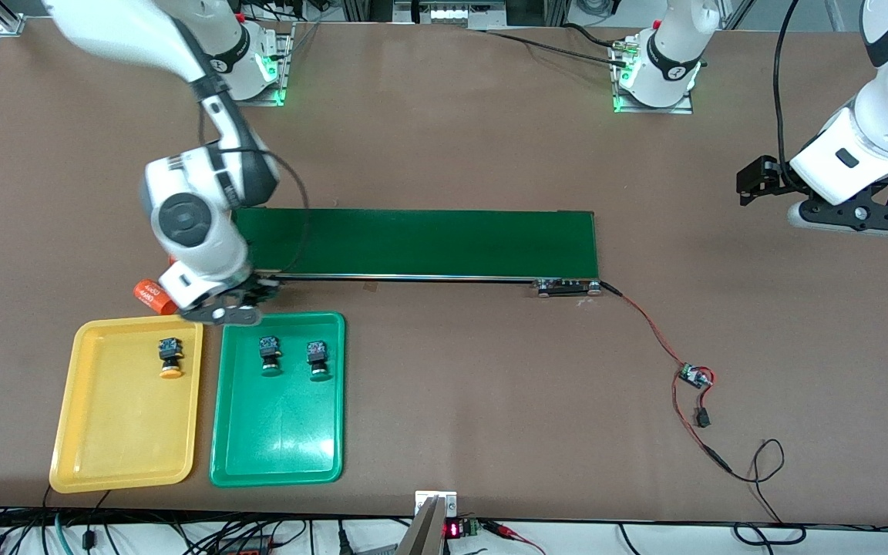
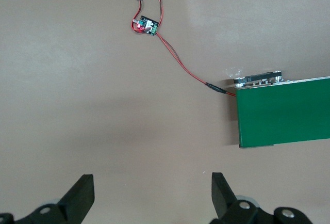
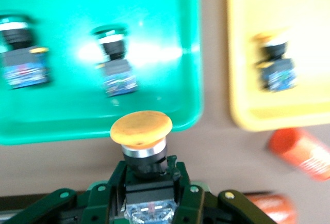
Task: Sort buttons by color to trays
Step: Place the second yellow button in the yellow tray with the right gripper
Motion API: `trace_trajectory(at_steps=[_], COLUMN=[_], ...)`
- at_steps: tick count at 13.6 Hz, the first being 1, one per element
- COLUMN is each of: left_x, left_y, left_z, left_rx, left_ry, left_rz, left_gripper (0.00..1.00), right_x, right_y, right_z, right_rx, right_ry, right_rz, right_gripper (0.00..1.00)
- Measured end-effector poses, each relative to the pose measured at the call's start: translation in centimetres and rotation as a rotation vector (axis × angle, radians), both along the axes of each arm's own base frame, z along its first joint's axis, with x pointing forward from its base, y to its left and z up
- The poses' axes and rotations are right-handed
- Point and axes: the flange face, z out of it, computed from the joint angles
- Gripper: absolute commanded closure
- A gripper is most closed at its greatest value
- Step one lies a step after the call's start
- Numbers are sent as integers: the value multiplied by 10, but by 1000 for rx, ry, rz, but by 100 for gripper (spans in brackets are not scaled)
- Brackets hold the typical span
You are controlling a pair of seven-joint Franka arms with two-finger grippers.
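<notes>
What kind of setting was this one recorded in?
Probably a robotics lab bench rigged as a sorting cell: a short conveyor belt on the table, a bare controller board on loose wires, and aluminium framing along the table's edge.

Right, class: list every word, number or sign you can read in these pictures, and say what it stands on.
Nothing reads with certainty.
Orange cylinder: white print, too small to read; blurred in the right wrist view.
Display at the table edge nearest the front camera: red digits, too small to read.
Button bodies: labels blurred.
</notes>
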Motion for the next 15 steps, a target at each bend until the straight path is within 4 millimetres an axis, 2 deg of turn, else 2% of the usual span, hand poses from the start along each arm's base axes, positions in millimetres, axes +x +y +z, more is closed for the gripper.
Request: trace_trajectory(at_steps=[5,8,11,15], left_x=[0,0,0,0], left_y=[0,0,0,1], left_z=[0,0,0,-1], left_rx=[0,0,0,0], left_ry=[0,0,1,1], left_rz=[0,0,0,1], left_gripper=[0,0,0,0], right_x=[38,58,71,75], right_y=[-118,-178,-211,-219], right_z=[5,-18,-35,-31], right_rx=[-21,-14,12,27], right_ry=[43,72,49,29], right_rz=[178,254,312,325], right_gripper=[100,100,100,100])
